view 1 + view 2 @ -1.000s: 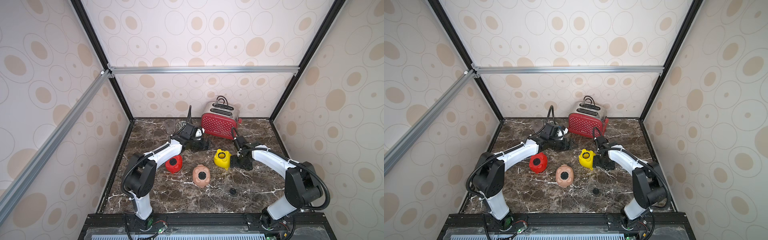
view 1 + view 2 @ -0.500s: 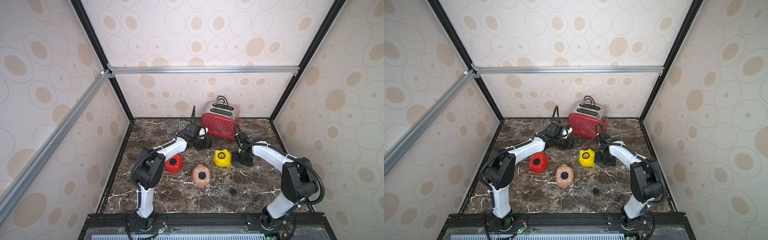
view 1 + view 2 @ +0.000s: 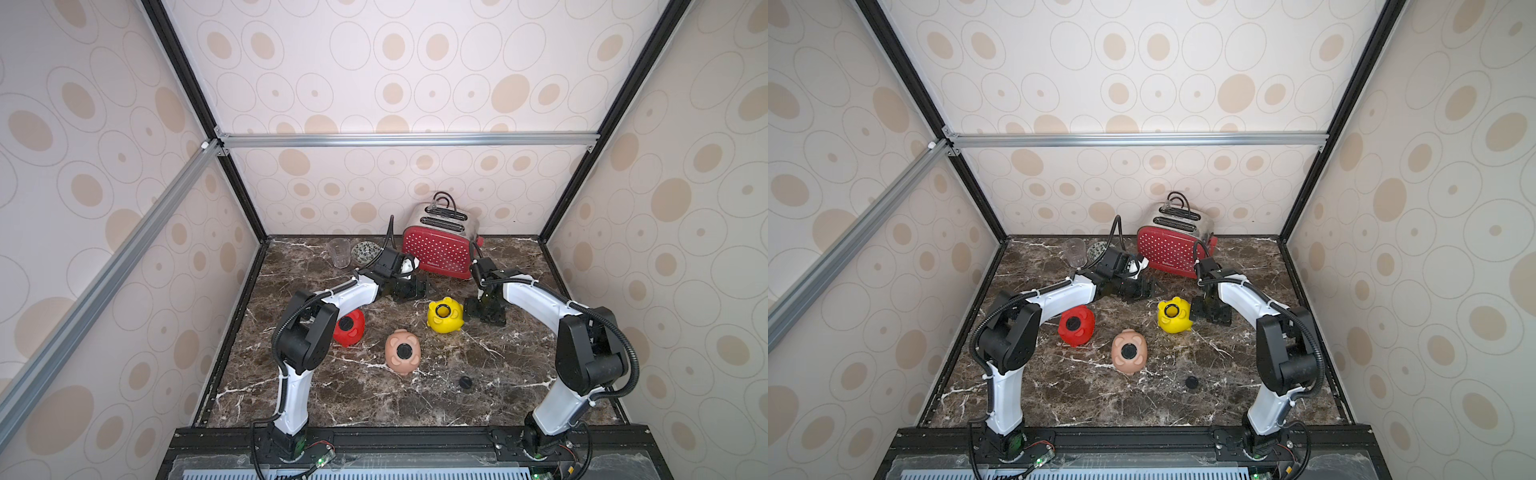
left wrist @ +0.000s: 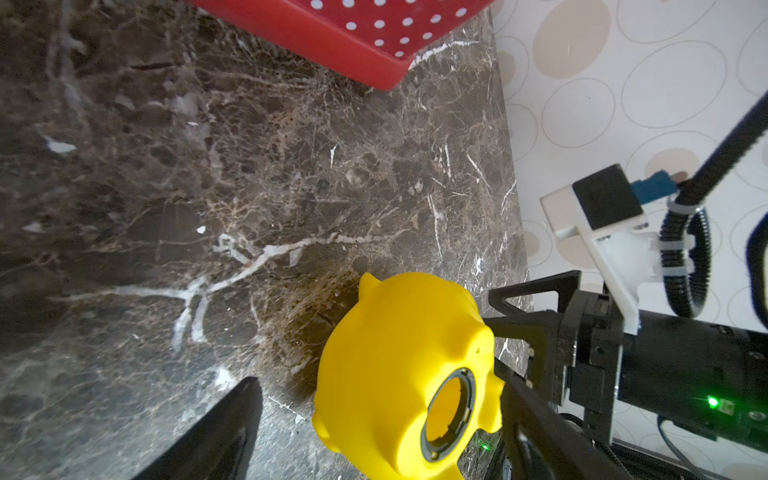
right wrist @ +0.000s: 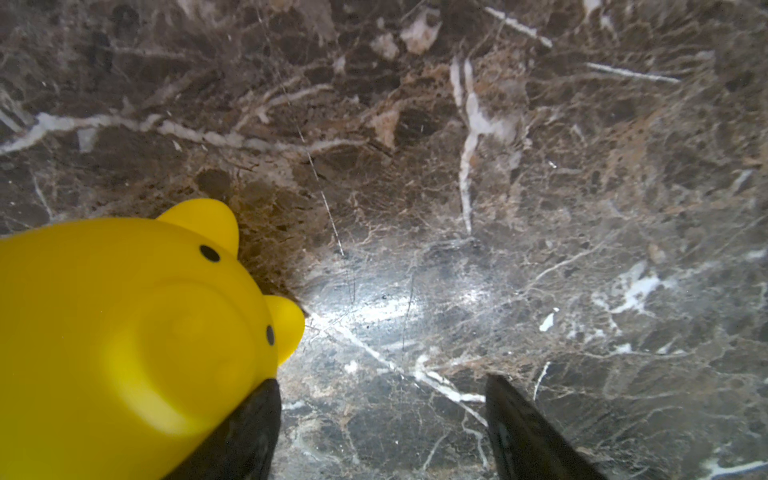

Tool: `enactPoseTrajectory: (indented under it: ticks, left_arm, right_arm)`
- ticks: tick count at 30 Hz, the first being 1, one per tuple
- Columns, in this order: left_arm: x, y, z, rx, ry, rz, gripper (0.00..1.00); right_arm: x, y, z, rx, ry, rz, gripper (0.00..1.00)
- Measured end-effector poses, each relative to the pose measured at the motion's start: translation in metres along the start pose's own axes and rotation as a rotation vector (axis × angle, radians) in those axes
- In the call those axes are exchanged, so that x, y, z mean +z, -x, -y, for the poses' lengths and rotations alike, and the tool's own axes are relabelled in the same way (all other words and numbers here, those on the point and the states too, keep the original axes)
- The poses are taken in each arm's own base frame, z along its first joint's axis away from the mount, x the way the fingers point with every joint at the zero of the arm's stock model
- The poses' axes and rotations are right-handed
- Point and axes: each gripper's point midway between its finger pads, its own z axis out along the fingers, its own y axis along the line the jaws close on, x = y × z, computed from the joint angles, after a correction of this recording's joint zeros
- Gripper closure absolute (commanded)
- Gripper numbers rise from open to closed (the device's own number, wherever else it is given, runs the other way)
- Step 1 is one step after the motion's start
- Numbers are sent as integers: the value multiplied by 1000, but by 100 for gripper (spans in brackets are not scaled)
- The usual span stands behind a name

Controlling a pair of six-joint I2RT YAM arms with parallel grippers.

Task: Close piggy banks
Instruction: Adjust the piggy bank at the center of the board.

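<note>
Right wrist view: the right gripper (image 5: 380, 415) has its jaws spread wide with only bare marble table (image 5: 519, 216) between them. The yellow pig (image 5: 124, 332) lies snout toward the camera, hard against one finger (image 5: 253, 428). Whether they touch cannot be told.

In both top views the yellow pig (image 3: 444, 316) sits on the table at about 1 o'clock from the pink pig (image 3: 402, 352), with the right gripper (image 3: 484, 316) just beside it at 3 o'clock. Its round belly hole faces up and is uncovered. The left gripper (image 3: 417, 286) hovers near it at 10 o'clock, jaws apart and holding nothing.

The pink pig lies near the middle of the table, belly up, a black plug seated in its hole. The red pig (image 3: 1076, 325) lies at 10 o'clock from the pink one, close under the left arm, and its hole is also plugged.

A loose black cap (image 3: 465, 381) rests on the table at 4 o'clock from the pink pig, well apart from the yellow one.

At 12 o'clock a red dotted toaster (image 3: 440, 251) stands against the back wall, with a clear glass (image 3: 338, 253) toward 11 o'clock.
</note>
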Motion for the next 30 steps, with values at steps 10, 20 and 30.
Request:
enactPoseTrajectory:
  ticks: [10, 20, 30]
  left_arm:
    - [8, -9, 18, 19, -38, -20, 8]
    - [13, -18, 19, 11, -41, -32, 7]
    - [11, -29, 12, -24, -34, -43, 6]
  right_arm:
    - [3, 16, 1, 30, 10, 0, 22]
    - [9, 21, -5, 32, 29, -20, 23]
    - [17, 32, -16, 30, 50, -35, 23]
